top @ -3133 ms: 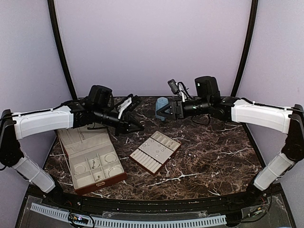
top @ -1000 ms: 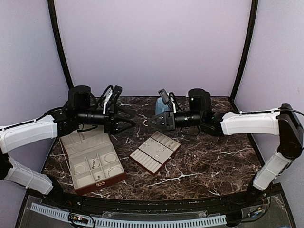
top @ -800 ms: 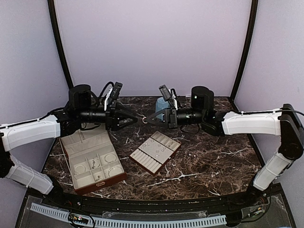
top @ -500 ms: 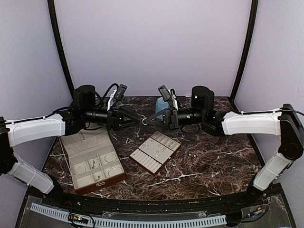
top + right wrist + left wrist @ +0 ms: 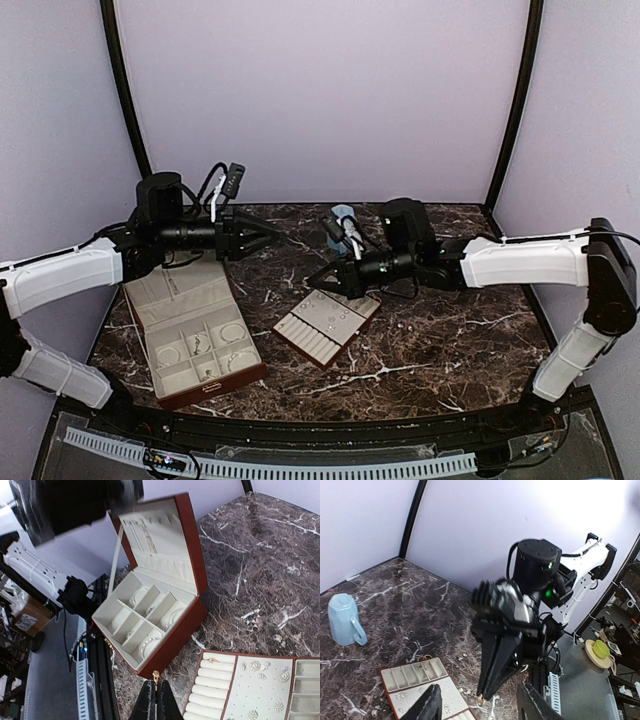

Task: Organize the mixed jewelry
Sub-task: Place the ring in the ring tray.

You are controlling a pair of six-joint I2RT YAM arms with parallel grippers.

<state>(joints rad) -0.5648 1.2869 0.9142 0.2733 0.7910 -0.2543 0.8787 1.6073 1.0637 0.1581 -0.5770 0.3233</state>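
Right gripper point(image 5: 325, 280) is pinched shut on a tiny piece point(image 5: 156, 674), seemingly a ring, held over the far edge of the slotted tray point(image 5: 303, 338) mid-table. Left gripper point(image 5: 265, 240) hangs raised over the far-left of the marble table point(image 5: 450, 340), about half open and empty. Studs point(image 5: 260, 667) sit on the tray; bracelets point(image 5: 150, 642) lie in the jewelry box point(image 5: 175, 295). Step, I judge: placing. Next: lower to the ring rolls, seat the piece, release.

Open brown box point(image 5: 178, 296) sits beside slotted tray point(image 5: 303, 341); blue mug point(image 5: 343, 213) farther back.
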